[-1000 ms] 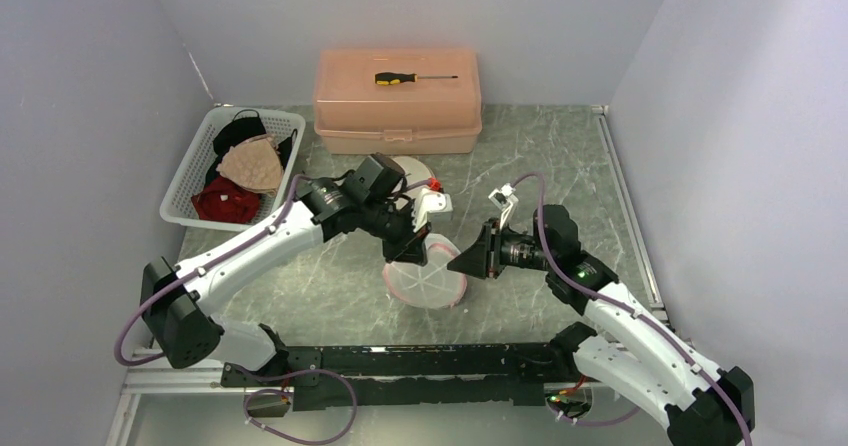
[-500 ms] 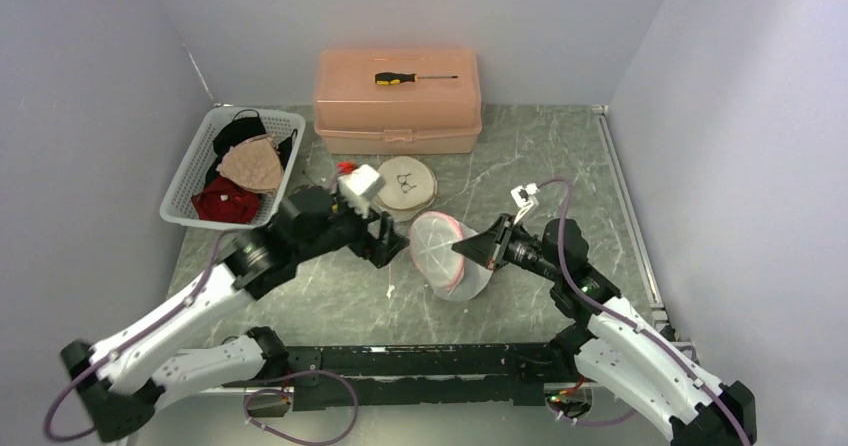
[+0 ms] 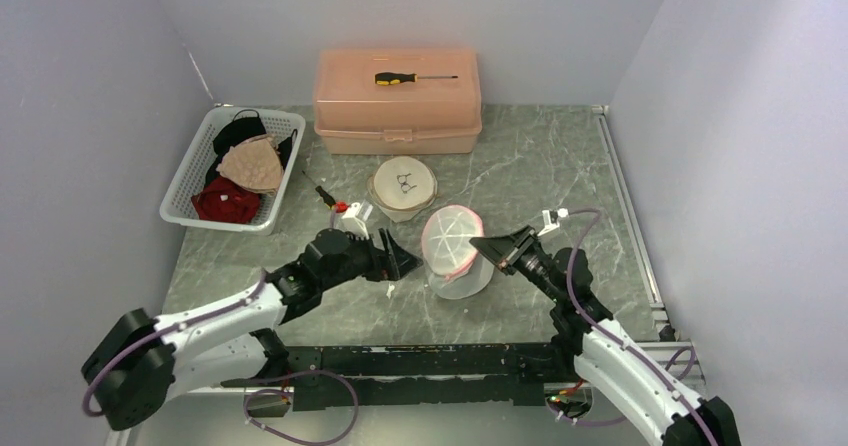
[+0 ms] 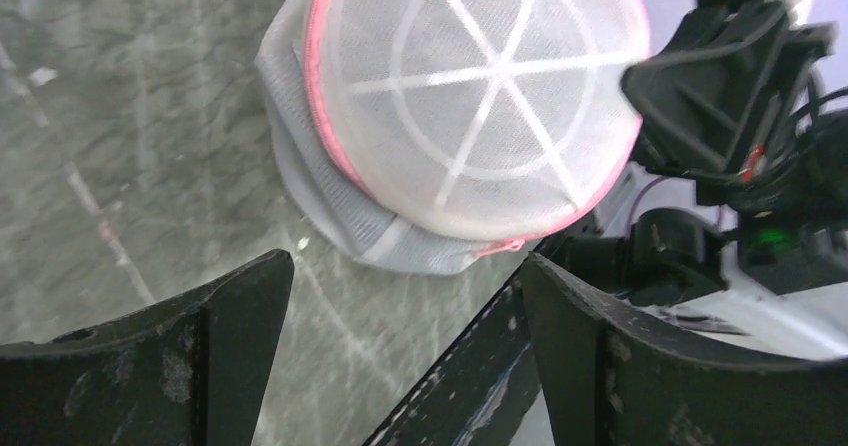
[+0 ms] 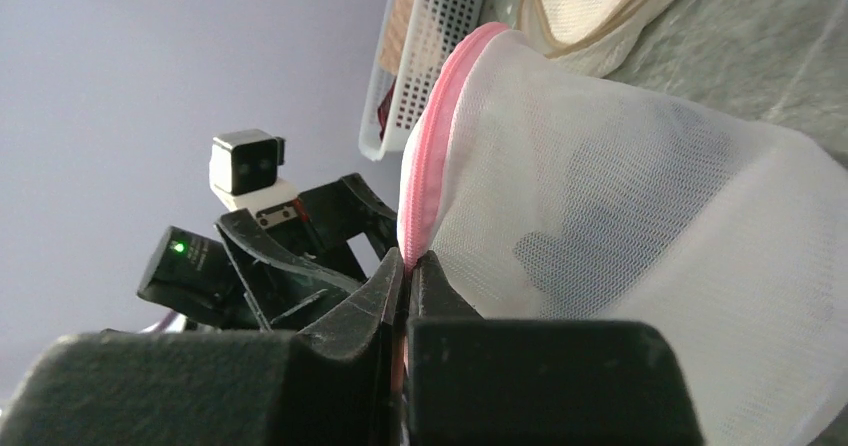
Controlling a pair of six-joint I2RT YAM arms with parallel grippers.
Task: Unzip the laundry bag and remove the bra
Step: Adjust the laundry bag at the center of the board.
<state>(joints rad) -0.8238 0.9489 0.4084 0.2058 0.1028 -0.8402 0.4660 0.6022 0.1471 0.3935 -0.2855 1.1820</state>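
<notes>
**Top view**
- bag place: laundry bag [image 3: 452, 249] sits just to 5 o'clock of the middle of the table [image 3: 560, 156]. It is tipped up with its lower edge on the stone.
- right gripper [image 3: 487, 245]: at the bag's 3 o'clock, touching the rim. Can't tell its closure from here.
- left gripper [image 3: 400, 262]: at the bag's 9 o'clock, just beside it and not touching.
- other stuff: basket [image 3: 188, 176] of clothes at 10 o'clock. Lidded box [image 3: 398, 131] at 12 with a screwdriver [image 3: 414, 77] on top. Flat round pouch [image 3: 403, 184] at the bag's 11 o'clock.

**Left wrist view**
- left fingers [image 4: 235, 341]: spread wide with nothing between them. The bag is ahead at 12 o'clock, apart from them.
- bag shape: round dome of white mesh with six ribs like spokes, pink zip tape round the rim, greyer mesh wall below.
- table texture: smooth, veined green stone.

**Right wrist view**
- right fingers [image 5: 350, 311]: pressed together, pinching the pink zip rim.
- bra [image 5: 560, 256]: probably the dark blurred patch behind the mesh, not certain.
- zip: looks closed where visible. The slider isn't found in any view.

**Handling (judgement)**
- weight/feel: light, soft and floppy. The ribs give a little spring, so it will likely collapse if squeezed and skate on the slick stone.
- where to hold: the rim seam or zip tape is the thickest and firmest part, so pin it there. Pull the slider tab with the other hand.
- avoid: the thin mesh panel, which may snag or stretch.
</notes>
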